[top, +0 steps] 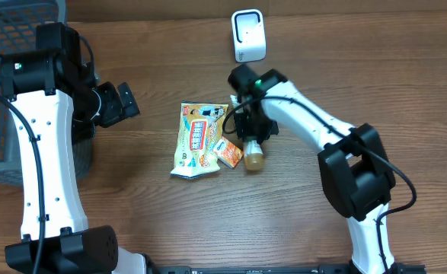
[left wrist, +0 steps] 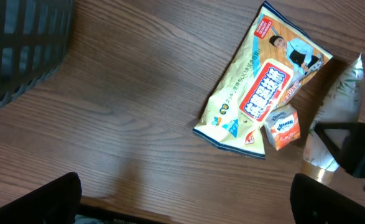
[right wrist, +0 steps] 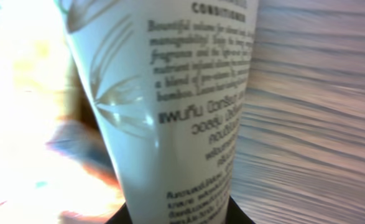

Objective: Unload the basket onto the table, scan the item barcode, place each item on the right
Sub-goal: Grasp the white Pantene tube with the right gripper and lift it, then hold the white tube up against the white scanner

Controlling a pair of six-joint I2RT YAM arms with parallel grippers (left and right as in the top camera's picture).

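The tube is held just right of the small box and snack bag, scanner behind.

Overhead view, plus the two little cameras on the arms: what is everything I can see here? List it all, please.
snack bag: one, yellow with a red label, flat in the middle of the table
small box: one, orange, against the bag's right edge
tube: one, white with a gold cap, held just right of the box
scanner: one, white, at the far side of the table
basket: one, dark mesh, far left corner
table: one, brown wood, under everything
left gripper: one, black on a white arm, open, above bare wood left of the bag
right gripper: one, black on a white arm, down over the tube, gripping it
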